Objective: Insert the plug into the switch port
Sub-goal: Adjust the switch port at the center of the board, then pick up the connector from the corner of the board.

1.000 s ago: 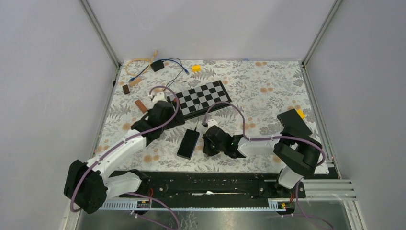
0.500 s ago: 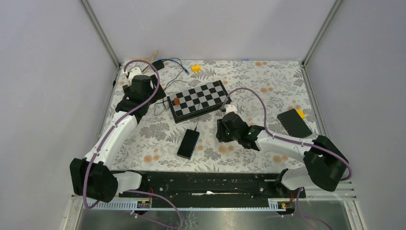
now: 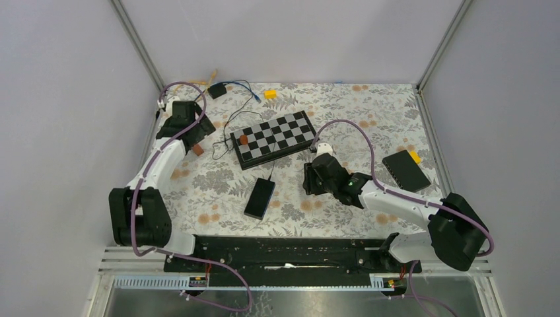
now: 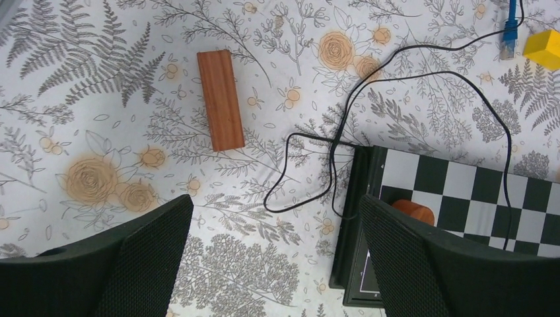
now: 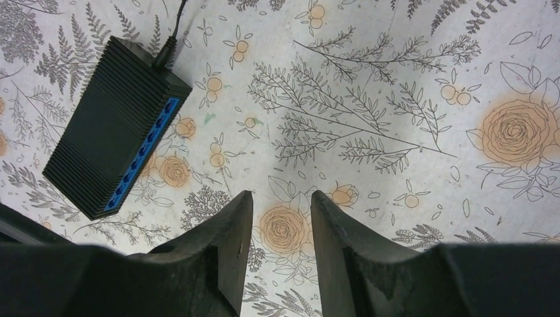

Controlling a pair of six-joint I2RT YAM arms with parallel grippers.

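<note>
- Hovering over the floral surface [image 3: 370, 112], the left claw [image 4: 274, 221] is seen spread wide, with nothing between its fingers.
- Ahead of this claw and slightly to its left, a wooden block [image 4: 220, 100] is laid flat on the surface.
- Just beside its right finger, the corner of a chessboard [image 4: 455, 191] is seen. A round brown piece [image 4: 413, 211] is set on the board's edge, partly hidden by that finger.
- A black cable [image 4: 396, 76] is looped ahead of the claw and is run up against the board's corner.
- The blue plug [image 4: 508, 30] is found far ahead of the left claw and to its right, lying on the surface just beside a yellow block [image 4: 543, 49]. It is gripped by neither claw.
- The right claw [image 5: 280, 205] is held partly open above a printed rose, and nothing is caught between its fingers.
- The switch [image 5: 112, 125] is laid flat ahead of the right claw and to its left, apart from it. Its row of blue ports is turned toward the claw's side, and a black lead is joined to its far end.
- In the top view, the chessboard is seen between switch and plug, which are well apart.
</note>
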